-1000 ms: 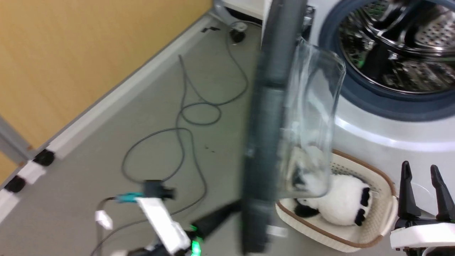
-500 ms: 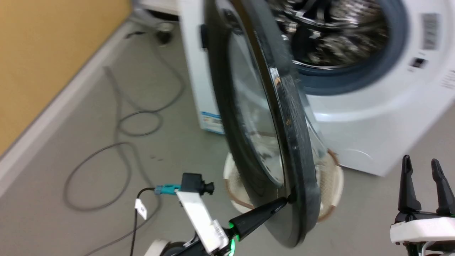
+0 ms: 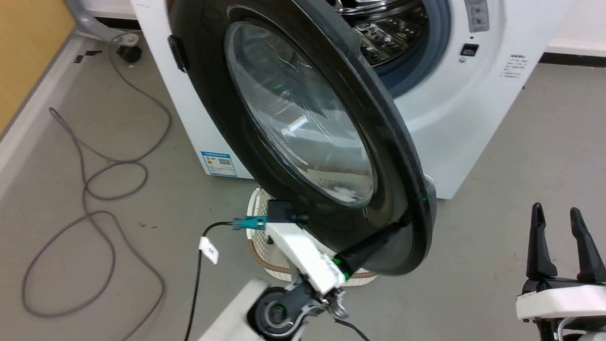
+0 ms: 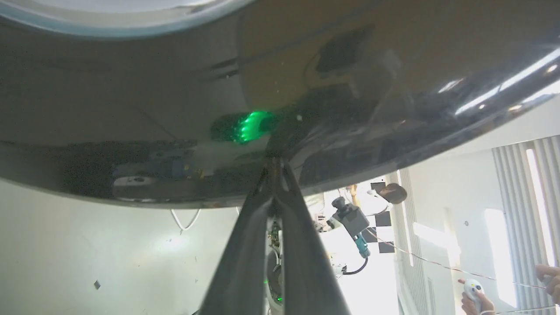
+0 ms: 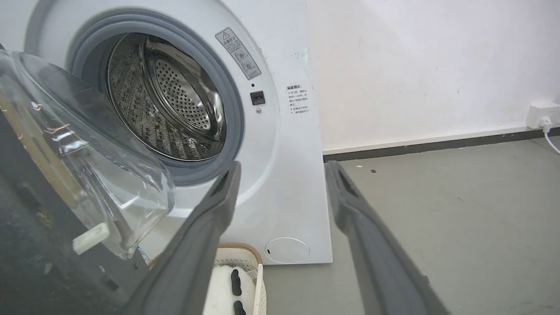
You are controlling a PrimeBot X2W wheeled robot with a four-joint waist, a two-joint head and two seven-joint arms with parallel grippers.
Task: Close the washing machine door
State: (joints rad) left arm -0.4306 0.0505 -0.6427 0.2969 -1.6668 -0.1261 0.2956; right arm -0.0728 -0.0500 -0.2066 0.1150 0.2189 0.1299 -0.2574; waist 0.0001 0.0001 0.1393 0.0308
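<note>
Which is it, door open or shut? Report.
Open. The washing machine door stands angled out from the washing machine, leaving the steel drum and grey gasket uncovered.

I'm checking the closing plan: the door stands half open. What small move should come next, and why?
Probably press the left gripper forward against the washing machine door, swinging it toward the drum: its shut fingers touch the rim's lower edge, and the door stands well off the washing machine.

Grey floor (image 3: 521, 142), white wall (image 5: 415, 65), loose grey cables (image 3: 168, 121)
</note>
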